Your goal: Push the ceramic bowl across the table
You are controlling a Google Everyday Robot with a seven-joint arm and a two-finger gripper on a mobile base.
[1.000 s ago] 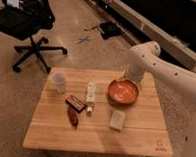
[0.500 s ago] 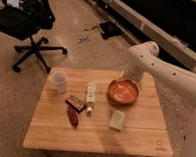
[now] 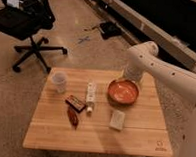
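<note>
Speckled floor (image 3: 93,47), office chair (image 3: 29,23) far left. Table (image 3: 138,133) carries 6 items. White arm (image 3: 164,72) drops to the far edge, putting the gripper (image 3: 131,78) just behind the ceramic bowl (image 3: 124,91), whether lined up to shove it or not is unclear. Grip state: cannot tell. Bowl sits right of centre, cup (image 3: 59,81) well apart.

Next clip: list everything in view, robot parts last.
table: one, light wood, centre
ceramic bowl: one, orange-red, table's right half
cup: one, translucent white, table's far left
tube: one, white, left of bowl
packet: one, dark, beside tube
small item: one, reddish brown, nearer than packet
block: one, pale, nearer than bowl
office chair: one, black, upper left
arm: one, white, from right
gripper: one, white, behind bowl's far rim
</note>
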